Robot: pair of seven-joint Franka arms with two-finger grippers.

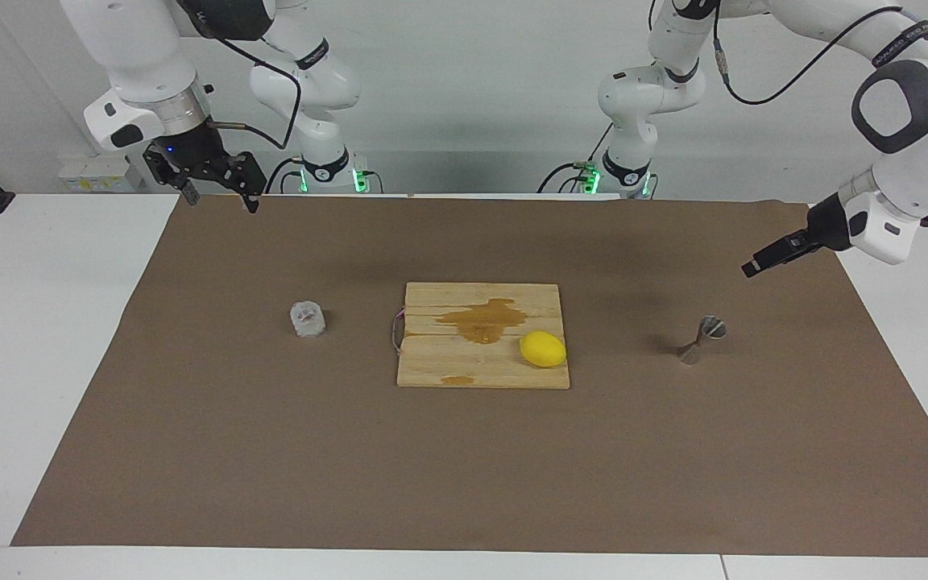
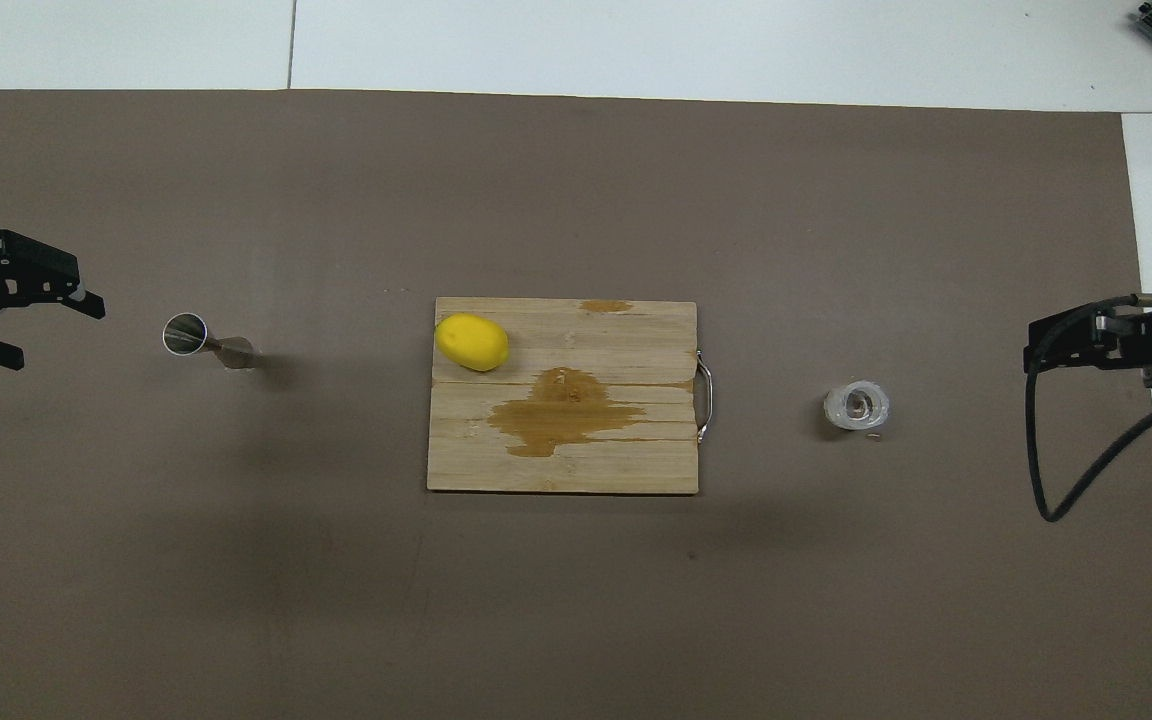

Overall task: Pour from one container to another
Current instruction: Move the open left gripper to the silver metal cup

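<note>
The small faceted clear glass tumbler stands on the brown mat toward the right arm's end of the table. The steel hourglass jigger stands upright toward the left arm's end. My left gripper hangs open over the mat's end beside the jigger, pointing mostly down without touching it. My right gripper waits open and raised over the mat's other end, well apart from the tumbler. Neither holds anything.
A wooden cutting board with a metal handle and a brown wet stain lies mid-table between the two containers. A yellow lemon sits on its corner toward the jigger. White tabletop borders the mat.
</note>
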